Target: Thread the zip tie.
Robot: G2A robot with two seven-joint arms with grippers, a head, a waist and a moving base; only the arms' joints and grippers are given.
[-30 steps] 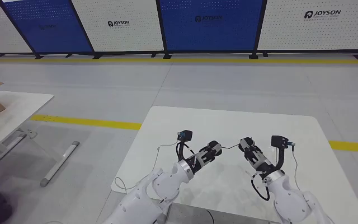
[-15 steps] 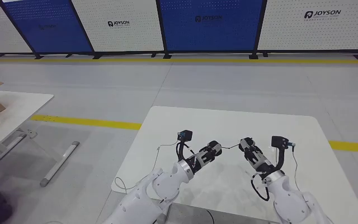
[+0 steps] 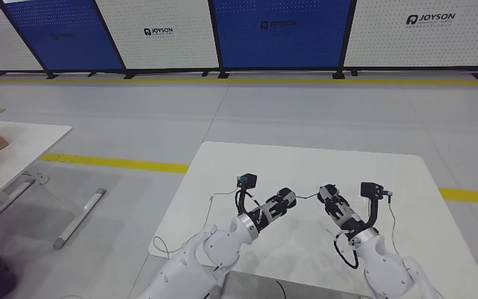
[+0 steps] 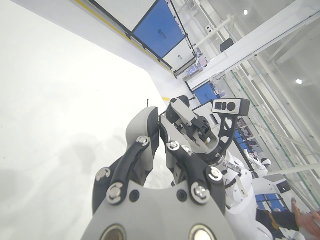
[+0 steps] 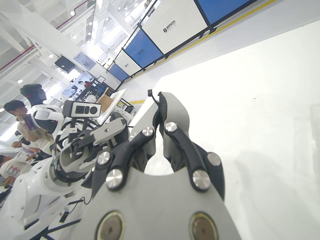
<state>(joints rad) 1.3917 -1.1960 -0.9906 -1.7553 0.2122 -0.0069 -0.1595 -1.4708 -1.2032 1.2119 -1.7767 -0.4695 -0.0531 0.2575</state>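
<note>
Both claws of mine are pinched fully closed, each clamped on the zip tie point(image 3: 307, 196). Left claw point(image 3: 290, 197) and right claw point(image 3: 324, 193) face each other tip to tip over the middle of the white table point(image 3: 299, 161), near one another, and the thin black strap runs across the gap between them. One end of it pokes out just past my right pads point(image 5: 163, 108).

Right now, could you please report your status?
Left gripper shut on zip tie; right gripper shut on its other end. Tie stretched between them. No obstruction seen.
</note>
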